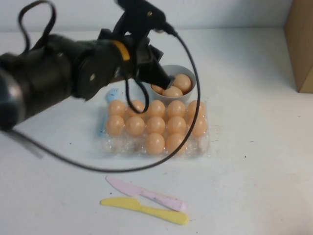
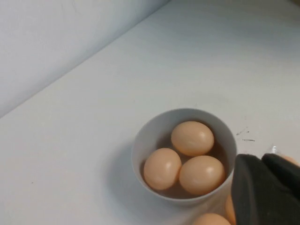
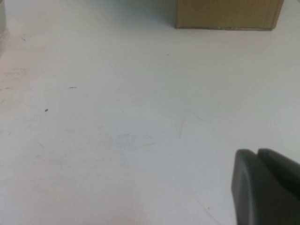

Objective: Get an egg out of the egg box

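Observation:
The clear plastic egg box (image 1: 119, 144) lies mid-table, its back two rows full of peach-orange eggs (image 1: 155, 125). Its front row holds two eggs, with empty cups at the left and right ends. My left gripper (image 1: 165, 80) hovers over the box's back edge, by the near-left rim of the grey-white bowl (image 1: 189, 72). Its black fingers are pressed together with nothing between them, which also shows in the left wrist view (image 2: 261, 158). The bowl (image 2: 140, 145) holds three eggs (image 2: 192, 138). My right gripper (image 3: 259, 153) is shut and empty over bare table, out of the high view.
A pink plastic knife (image 1: 145, 193) and a yellow one (image 1: 144, 210) lie in front of the box. A blue utensil (image 1: 110, 95) sticks out at the box's left. A cardboard box (image 1: 302, 44) stands at the far right. The left arm's cable (image 1: 188, 98) loops over the egg box.

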`<state>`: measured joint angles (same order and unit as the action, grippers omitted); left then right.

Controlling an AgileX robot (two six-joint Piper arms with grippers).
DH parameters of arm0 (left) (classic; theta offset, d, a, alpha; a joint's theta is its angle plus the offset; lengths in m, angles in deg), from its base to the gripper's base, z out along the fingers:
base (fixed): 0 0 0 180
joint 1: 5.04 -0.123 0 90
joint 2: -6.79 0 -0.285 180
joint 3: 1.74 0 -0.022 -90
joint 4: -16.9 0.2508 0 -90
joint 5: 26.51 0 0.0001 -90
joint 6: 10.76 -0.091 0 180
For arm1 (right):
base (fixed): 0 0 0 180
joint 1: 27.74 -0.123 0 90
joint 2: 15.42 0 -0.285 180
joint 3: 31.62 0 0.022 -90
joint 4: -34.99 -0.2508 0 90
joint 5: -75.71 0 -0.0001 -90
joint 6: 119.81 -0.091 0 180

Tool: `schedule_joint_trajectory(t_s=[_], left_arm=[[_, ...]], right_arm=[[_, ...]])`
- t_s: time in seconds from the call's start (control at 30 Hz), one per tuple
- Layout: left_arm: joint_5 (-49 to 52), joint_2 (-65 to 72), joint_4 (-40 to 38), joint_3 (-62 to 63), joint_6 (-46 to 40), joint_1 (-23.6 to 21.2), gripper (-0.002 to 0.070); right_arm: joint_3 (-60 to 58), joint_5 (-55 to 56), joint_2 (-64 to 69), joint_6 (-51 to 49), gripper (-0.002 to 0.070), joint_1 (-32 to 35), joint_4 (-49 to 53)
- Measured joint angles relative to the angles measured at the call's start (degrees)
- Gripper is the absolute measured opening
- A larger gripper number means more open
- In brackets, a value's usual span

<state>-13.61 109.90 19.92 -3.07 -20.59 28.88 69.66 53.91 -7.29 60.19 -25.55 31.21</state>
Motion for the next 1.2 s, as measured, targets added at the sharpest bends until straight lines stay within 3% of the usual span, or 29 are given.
schedule_joint_trajectory(t_s=[0.17,0.53,0.93,1.2], left_arm=[[-11.3,-14.4,0.0,-18.0,0.0,-0.6,-0.0002],[-14.5,-38.8,-3.0,-40.7,-2.3,-0.9,-0.0002],[1.5,-61.5,-3.7,-43.5,-2.1,-0.9,-0.0003],[8.3,-64.2,-4.0,-43.5,-1.8,-0.9,-0.0003]], right_arm=[[0.0,0.0,0.0,0.0,-0.0017,0.0,0.0],[0.0,0.0,0.0,0.0,-0.0017,0.0,0.0],[0.0,0.0,0.0,0.0,-0.0017,0.0,0.0],[0.0,0.0,0.0,0.0,-0.0017,0.0,0.0]])
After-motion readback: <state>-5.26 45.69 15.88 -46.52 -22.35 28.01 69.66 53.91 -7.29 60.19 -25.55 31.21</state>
